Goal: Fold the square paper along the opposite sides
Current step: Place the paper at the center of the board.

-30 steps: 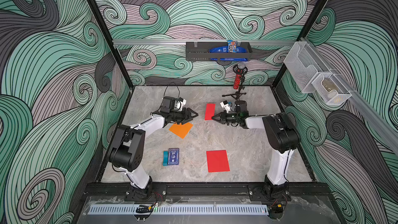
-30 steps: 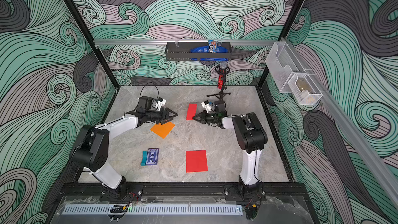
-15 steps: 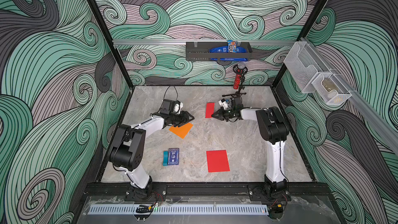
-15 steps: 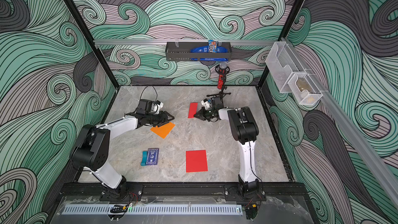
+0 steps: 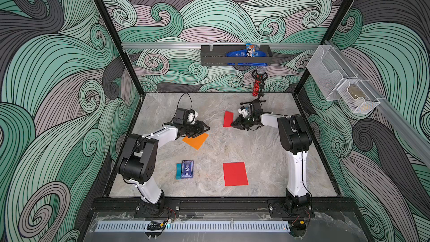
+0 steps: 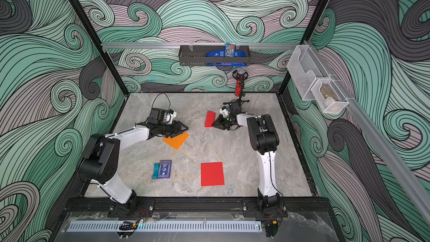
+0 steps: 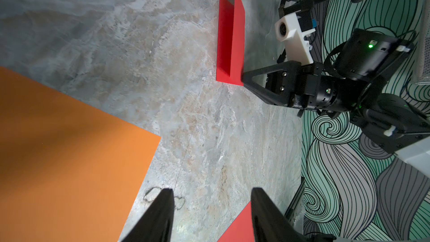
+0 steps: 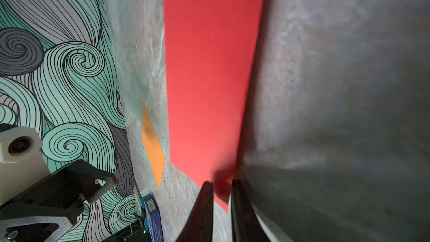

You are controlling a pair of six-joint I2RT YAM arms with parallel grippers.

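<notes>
Judging from the folded red paper (image 5: 228, 119), far centre of the worktop (image 5: 256, 154), flap ajar, creasing is left; right fingers (image 8: 206, 202) barely parted around its near corner, left fingers (image 7: 160, 213) open, empty.

right gripper (image 8: 222, 182) jaws slightly apart at the folded red paper (image 8: 209, 66) corner, no longer shut

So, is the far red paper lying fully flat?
No: the left wrist view shows the far red paper with its upper flap raised off the lower half.
</notes>
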